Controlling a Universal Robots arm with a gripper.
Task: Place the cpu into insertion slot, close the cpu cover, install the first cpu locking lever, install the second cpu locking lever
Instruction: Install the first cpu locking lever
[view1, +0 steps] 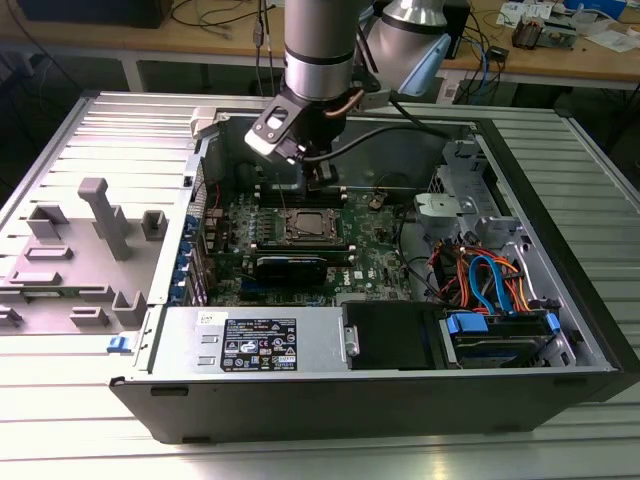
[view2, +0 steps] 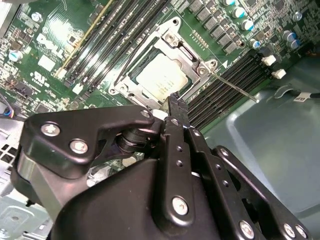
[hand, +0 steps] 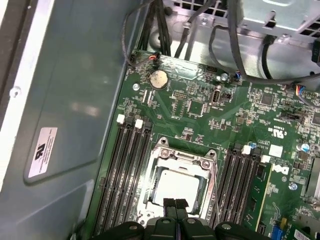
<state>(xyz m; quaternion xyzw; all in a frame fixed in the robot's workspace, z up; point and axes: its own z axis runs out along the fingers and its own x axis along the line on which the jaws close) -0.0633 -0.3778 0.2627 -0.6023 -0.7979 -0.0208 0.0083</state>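
Fingers (hand: 170, 206) pressed together, empty, hover just above the cpu cover (hand: 183, 160), a silvery square frame lying flat over the dull grey cpu (hand: 176, 186) seated in the insertion slot (hand: 148, 200). Lever latching seems in hand; a thin wire locking lever (view2: 234, 88) juts free, wanting a precise push.

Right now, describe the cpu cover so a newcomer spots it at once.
Inside the open computer case, find the green motherboard. At its middle, between two banks of long black memory slots, lies the cpu cover: a silvery square metal frame whose window shows the dull grey cpu.
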